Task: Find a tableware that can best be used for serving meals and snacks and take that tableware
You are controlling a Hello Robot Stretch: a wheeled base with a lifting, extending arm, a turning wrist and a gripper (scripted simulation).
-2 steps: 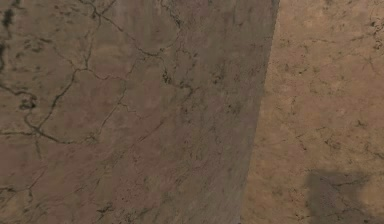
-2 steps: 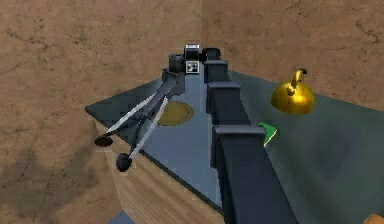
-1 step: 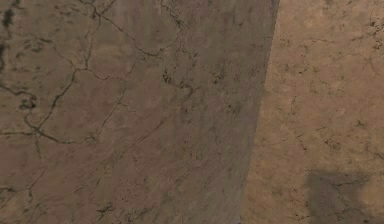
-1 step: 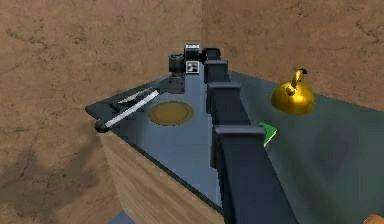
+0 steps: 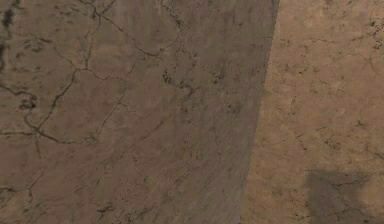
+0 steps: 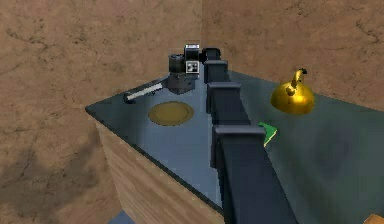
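Facing a brown marbled wall [image 5: 120, 100] in the forward view: darker slab across left and centre, lighter slab [image 5: 330, 90] on the right. The seam between them runs diagonally from the top, right of centre, down to bottom centre.

Arm side view: counter [image 6: 330, 170] with a dark blue-grey top and wood-panelled side [image 6: 150, 180] spans centre and right of the frame. Brown marbled walls stand behind it at upper left and upper right.

Arm [image 6: 235, 140] is a dark square bar from the bottom edge, right of centre, up to upper centre, above the countertop. Two white marker squares [image 6: 190, 66] sit at its far end. Gripper [image 6: 177, 84] is the dark body just left of them, upper centre.

Plate [image 6: 170, 113]: flat round olive-brown disc lying on the countertop, centre-left. It sits directly below the gripper in the frame and just left of the arm. Over it or touching it: cannot tell. With the plate lying right at the gripper's end, cannot tell whether the gripper holds anything.

Also on the top:
- grey slim utensil [image 6: 143, 93], lying tilted, left of the gripper near the counter's far edge
- golden kettle [image 6: 293, 98], upright, upper right, well apart from the arm
- small green object [image 6: 267, 132], just beside the arm's right side, partly hidden by it, kind unclear
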